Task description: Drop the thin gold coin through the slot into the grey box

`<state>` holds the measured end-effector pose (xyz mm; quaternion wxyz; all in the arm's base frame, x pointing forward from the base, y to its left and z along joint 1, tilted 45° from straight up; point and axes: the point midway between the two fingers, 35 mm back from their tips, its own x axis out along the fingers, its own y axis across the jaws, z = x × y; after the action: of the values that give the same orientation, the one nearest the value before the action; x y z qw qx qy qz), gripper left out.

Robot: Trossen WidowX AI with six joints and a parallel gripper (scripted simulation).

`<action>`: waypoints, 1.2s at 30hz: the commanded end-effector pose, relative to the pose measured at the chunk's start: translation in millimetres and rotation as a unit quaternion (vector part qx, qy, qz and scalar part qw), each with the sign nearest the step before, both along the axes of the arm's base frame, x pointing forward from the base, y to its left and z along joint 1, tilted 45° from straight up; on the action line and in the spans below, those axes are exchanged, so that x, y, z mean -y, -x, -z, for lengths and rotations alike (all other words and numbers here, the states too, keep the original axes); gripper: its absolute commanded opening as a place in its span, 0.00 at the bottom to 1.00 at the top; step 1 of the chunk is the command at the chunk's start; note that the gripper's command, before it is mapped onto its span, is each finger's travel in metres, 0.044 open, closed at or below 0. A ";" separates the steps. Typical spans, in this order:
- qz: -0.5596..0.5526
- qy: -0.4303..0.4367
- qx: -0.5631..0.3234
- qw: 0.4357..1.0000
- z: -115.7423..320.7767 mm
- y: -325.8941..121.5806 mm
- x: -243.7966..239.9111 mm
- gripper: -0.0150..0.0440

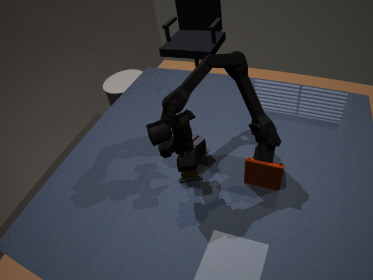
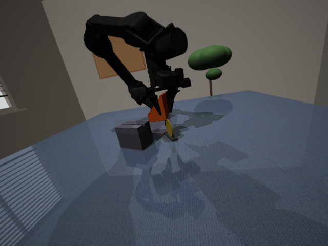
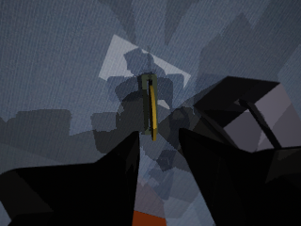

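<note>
Top view: at frame centre the gripper [image 1: 187, 168] hangs part-open and holding nothing above the gold coin [image 1: 189, 174], upright in its dark-green holder [image 1: 190, 178]; blue mat, office chair [image 1: 192, 30] at upper centre.

Exterior view: the coin is not yet lifted; the grey box [image 2: 134, 134] sits just left of it, a green tree [image 2: 210, 62] at upper right.

Wrist view: the fingertips flank the coin's near edge without touching. Grasp, carry and slot drop all remain.
</note>
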<state>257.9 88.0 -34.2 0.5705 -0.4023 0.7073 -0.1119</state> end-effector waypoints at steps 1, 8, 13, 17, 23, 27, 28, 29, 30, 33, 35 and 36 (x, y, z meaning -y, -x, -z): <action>-0.003 0.002 0.000 1.000 4.4 -0.2 2.9 0.53; -0.001 0.000 0.001 1.000 13.0 -0.6 10.2 0.53; 0.001 -0.001 0.002 1.000 19.1 -0.8 15.6 0.53; 0.001 -0.001 0.002 1.000 23.9 -0.8 19.9 0.53; 0.001 -0.001 0.002 1.000 30.8 -0.7 26.6 0.53; 0.000 0.000 0.002 1.000 35.3 -0.6 31.2 0.53; 0.000 0.000 0.002 1.000 36.4 -0.5 32.4 0.53; 0.000 0.000 0.001 1.000 37.5 -0.5 33.5 0.53; -0.001 0.000 0.001 1.000 38.6 -0.4 34.7 0.53; -0.001 0.001 0.001 1.000 41.9 -0.1 38.1 0.53; -0.002 0.001 0.001 1.000 44.0 0.1 40.5 0.53; -0.002 0.001 0.001 1.000 45.1 0.2 41.6 0.53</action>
<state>258.7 51.1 -74.4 0.5740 -0.3995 0.7059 -0.1124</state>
